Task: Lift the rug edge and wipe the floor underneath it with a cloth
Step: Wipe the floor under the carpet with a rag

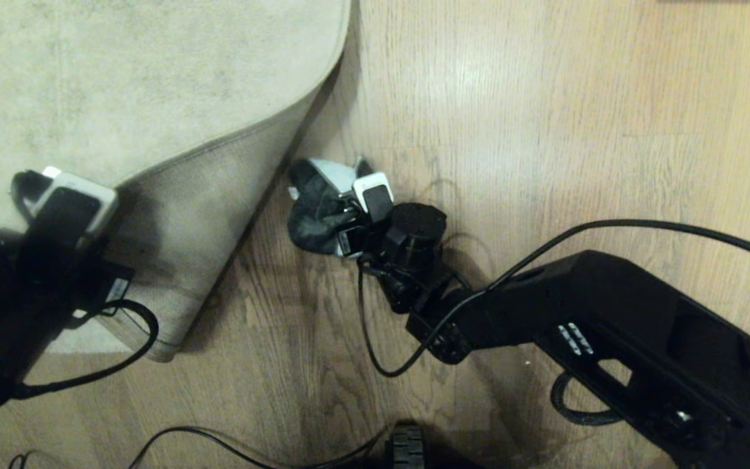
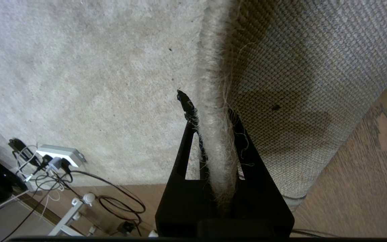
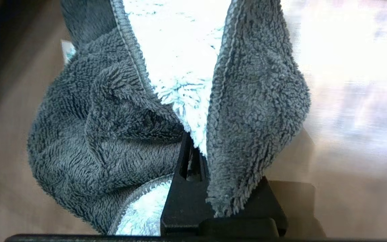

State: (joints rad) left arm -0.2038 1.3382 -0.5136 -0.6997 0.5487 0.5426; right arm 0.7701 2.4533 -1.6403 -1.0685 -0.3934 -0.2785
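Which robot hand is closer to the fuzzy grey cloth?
The right gripper: it is shut on the cloth. The left gripper is off to the side, pinching the rug edge.

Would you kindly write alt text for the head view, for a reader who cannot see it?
The left pincer holds a corner of the rug folded back, showing its woven backing, while the right pincer presses the cloth on the floor beside the lifted edge. Black cables trail across the planks.
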